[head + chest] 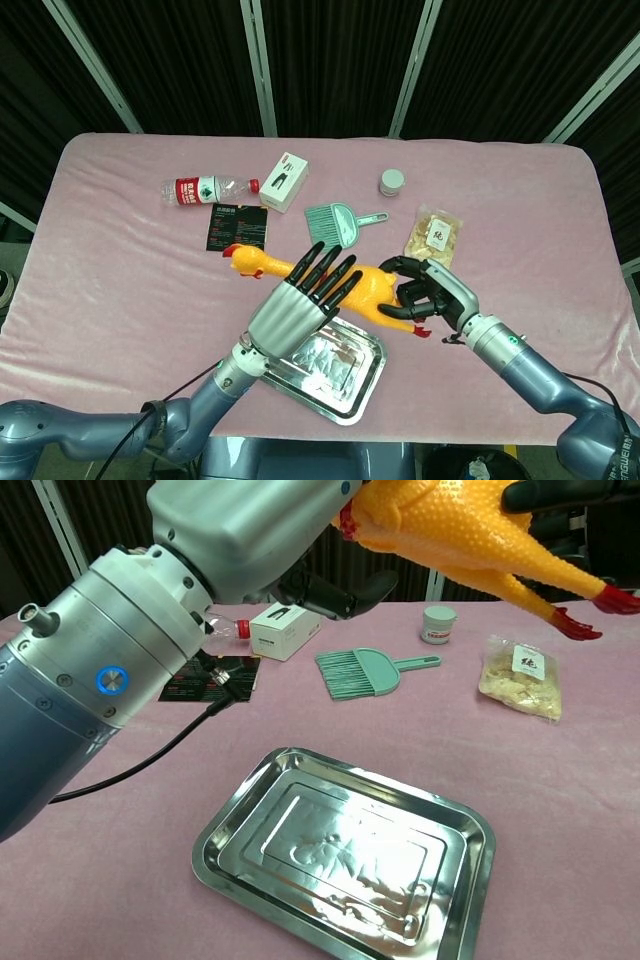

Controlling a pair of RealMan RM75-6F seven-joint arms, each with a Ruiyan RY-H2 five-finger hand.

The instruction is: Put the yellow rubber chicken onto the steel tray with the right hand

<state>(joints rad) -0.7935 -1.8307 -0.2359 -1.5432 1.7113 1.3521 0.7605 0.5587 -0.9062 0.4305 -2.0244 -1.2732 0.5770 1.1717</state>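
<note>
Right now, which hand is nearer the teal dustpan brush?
Left. The left hand hovers open with its fingertips just short of the teal dustpan brush, on the near side. The right hand, gripping the yellow rubber chicken, sits further off to the brush's right.

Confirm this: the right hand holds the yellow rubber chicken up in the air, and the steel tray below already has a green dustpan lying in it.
Not quite. The steel tray holds nothing; the chest view shows the green dustpan on the pink cloth beyond it. The right hand does hold the yellow rubber chicken in the air.
</note>
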